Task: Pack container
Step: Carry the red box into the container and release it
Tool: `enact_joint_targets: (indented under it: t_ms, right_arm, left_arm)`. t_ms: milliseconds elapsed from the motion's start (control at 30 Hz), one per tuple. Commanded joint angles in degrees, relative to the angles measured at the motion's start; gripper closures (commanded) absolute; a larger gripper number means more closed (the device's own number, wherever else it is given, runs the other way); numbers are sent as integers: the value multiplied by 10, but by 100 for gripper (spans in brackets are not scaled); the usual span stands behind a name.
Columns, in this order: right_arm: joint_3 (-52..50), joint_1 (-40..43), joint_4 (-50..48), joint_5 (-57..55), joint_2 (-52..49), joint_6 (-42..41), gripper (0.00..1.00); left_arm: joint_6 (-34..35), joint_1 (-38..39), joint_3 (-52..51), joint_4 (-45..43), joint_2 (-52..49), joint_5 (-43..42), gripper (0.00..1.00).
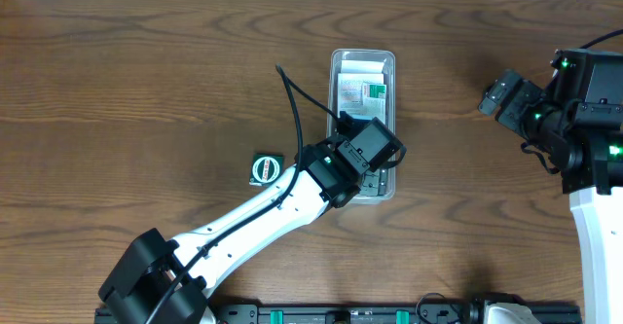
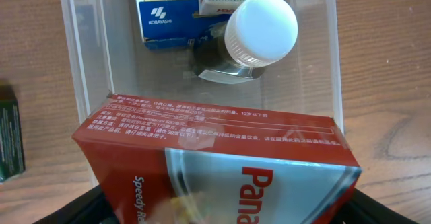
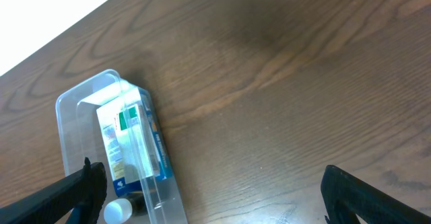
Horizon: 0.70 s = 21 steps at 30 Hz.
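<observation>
**Left claw [image 1: 375,154] grips a red box [image 2: 222,163] over the container's [image 1: 334,71] near end.**
The box hangs tilted, so I would level it and set it on the bare floor short of the bottle [image 2: 261,30] and blue box [image 2: 168,22]. Only the left wrist view shows that gap. Overhead shows the container mid-table, a green box [image 1: 264,167] beside it. The right claw [image 3: 215,197] gapes empty.

A: What's around, apart from the job?
B: A brown wood-grain table [image 1: 146,81]. On it, left of the middle, I see a small dark green box [image 1: 264,167] with a white ring on top.
A: More?
B: A red and silver cardboard box [image 2: 222,163] nearest me, then a white-capped bottle [image 2: 261,29], and farthest a blue and white carton [image 2: 168,15].
</observation>
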<state>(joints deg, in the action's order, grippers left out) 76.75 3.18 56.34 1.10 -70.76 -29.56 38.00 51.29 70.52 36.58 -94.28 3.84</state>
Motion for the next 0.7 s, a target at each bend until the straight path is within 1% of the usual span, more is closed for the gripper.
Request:
enact_joint_targets:
  t_ms: [0, 33, 200, 400, 467, 567, 667]
  right_arm:
    - [1, 2, 1, 0, 1, -6, 1]
    - [1, 2, 1, 0, 1, -6, 1]
    - [1, 2, 1, 0, 1, -6, 1]
    - [1, 2, 1, 0, 1, -6, 1]
    - [1, 2, 1, 0, 1, -6, 1]
    - [1, 2, 1, 0, 1, -6, 1]
    - [1, 2, 1, 0, 1, -6, 1]
  left_arm:
    - [9, 2, 7, -4, -2, 5, 17]
    - [9, 2, 7, -5, -1, 5, 14]
    - [7, -1, 7, -2, 3, 4, 9]
    - [-1, -2, 7, 0, 18, 5, 9]
    - [-16, -8, 8, 6, 35, 6, 9]
    - [-23, -31, 17, 39, 76, 21, 9]
    - [-55, -68, 19, 70, 136, 41, 8]
